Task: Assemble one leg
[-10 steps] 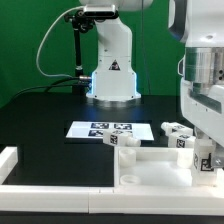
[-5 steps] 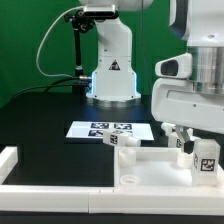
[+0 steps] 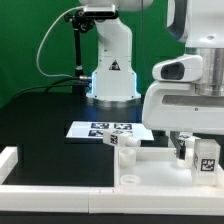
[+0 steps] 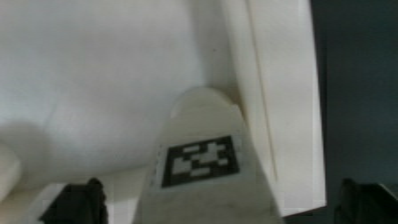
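Observation:
A white leg (image 4: 206,150) with a black-and-white tag stands between my two dark fingertips (image 4: 82,204), on the big white tray-like panel (image 4: 89,80). My gripper (image 4: 221,206) is open and straddles this leg without touching it. In the exterior view my gripper (image 3: 194,150) hangs low at the right over the panel's near right corner, beside that tagged leg (image 3: 207,156). Another leg (image 3: 119,140) lies by the panel's far rim.
The marker board (image 3: 100,127) lies on the black table behind the panel (image 3: 90,180). The arm's white base (image 3: 112,70) stands at the back. A white rim piece (image 3: 8,158) sits at the exterior view's left.
The arm's white body has turned, and now covers the legs that showed at the right. The parts on the table have not moved.

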